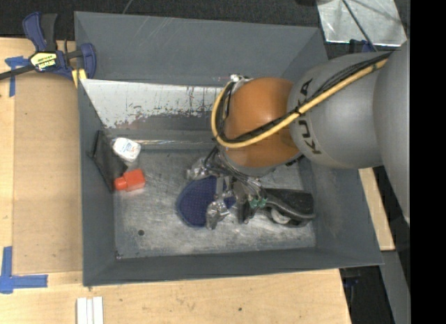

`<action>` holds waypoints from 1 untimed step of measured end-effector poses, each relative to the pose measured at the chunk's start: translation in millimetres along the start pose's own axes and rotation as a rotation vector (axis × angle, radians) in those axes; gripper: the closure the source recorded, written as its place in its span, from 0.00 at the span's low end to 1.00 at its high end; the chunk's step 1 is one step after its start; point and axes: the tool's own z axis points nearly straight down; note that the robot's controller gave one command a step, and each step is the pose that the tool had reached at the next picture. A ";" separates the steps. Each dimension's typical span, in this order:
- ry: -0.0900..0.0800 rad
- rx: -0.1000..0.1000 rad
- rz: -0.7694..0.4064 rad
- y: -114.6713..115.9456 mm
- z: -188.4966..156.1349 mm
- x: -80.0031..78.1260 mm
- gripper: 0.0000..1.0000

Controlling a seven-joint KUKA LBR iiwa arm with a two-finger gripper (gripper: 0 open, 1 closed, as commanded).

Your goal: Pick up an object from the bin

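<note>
Gripper [226, 207] hangs low over the middle of the bin [209, 51], at the right edge of a dark blue rounded thing [195, 203]; we cannot tell whether it is apart or together. A black thing [296, 205] lies beside it toward the right wall, and we see an orange block [130, 180] near the left wall.

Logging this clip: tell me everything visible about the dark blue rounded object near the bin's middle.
The dark blue rounded object looks soft and matte, like fabric. It lies flat on the grey metal bin's floor, centre-front. Its right edge runs under the gripper, which overlaps it there; whether it is gripped cannot be told. No other loose thing visibly touches it.
</note>
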 end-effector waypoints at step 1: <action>-0.005 -0.003 -0.178 -14.2 28.7 -10.5 0.00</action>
